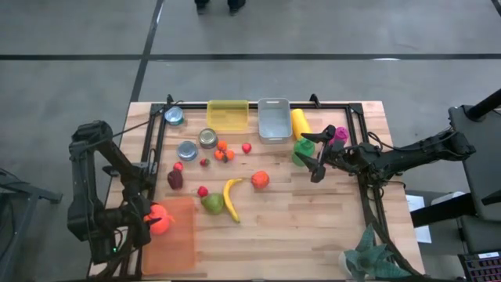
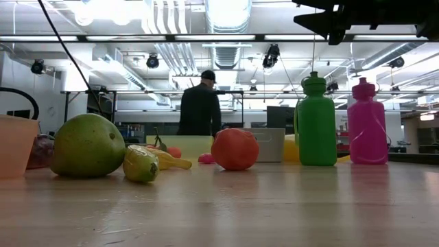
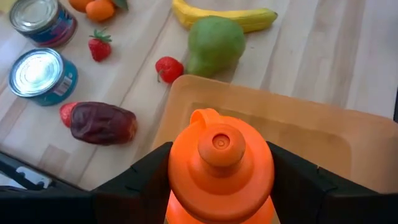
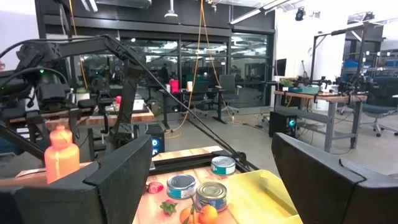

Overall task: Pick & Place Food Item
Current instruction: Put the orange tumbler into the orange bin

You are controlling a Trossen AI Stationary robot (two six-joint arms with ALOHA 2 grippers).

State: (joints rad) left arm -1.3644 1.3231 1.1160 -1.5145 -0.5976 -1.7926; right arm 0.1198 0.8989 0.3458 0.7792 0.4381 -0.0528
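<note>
My left gripper [image 1: 153,222] is shut on an orange squeeze bottle [image 3: 221,168] over the far left corner of the orange tray [image 1: 171,244] at the table's near left. The bottle also shows in the right wrist view [image 4: 61,157], cap up. Food lies mid-table: a green pear [image 1: 212,204], a banana [image 1: 232,199], an orange fruit [image 1: 260,179], strawberries [image 1: 203,190] and a dark red piece [image 1: 175,179]. My right gripper [image 1: 317,162] hangs open above the table's right part, fingers [image 4: 124,177] wide apart, holding nothing. My left gripper pinches the orange bottle's body just below its shoulder [image 3: 180,186] between its two fingers [image 3: 146,174], one on each side. The fingers slant down from the table's left side. The bottle stands cap up over the tray; its base is hidden by the bottle itself.
Tin cans [image 1: 187,150] stand at the far left. At the far edge are a yellow bin [image 1: 228,114] and a grey bin [image 1: 273,119]. A green bottle [image 1: 303,150] and a pink bottle [image 1: 340,135] stand beside my right gripper. A person [image 2: 199,106] stands in the room behind.
</note>
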